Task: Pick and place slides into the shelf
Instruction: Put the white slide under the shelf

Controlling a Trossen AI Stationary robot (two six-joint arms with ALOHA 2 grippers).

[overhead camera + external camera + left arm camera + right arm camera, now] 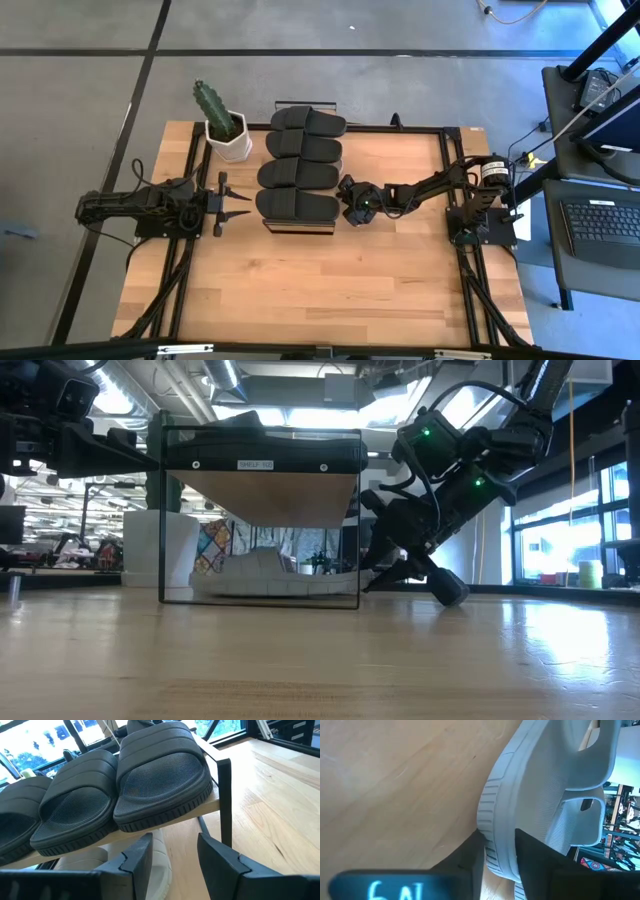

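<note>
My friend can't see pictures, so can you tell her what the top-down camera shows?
Four black slides lie side by side on a low shelf in the middle of a wooden table. The right claw reaches down at the shelf's right side, the left claw waits open on its left, and a cactus pot stands nearby.

Shelf (300, 228) top fully taken by four black slides (297, 174); lower bay partly filled by light slides (270, 582); cactus pot (229, 140) blocks shelf's far-left corner; bare table (330, 290) in front of shelf.
</note>
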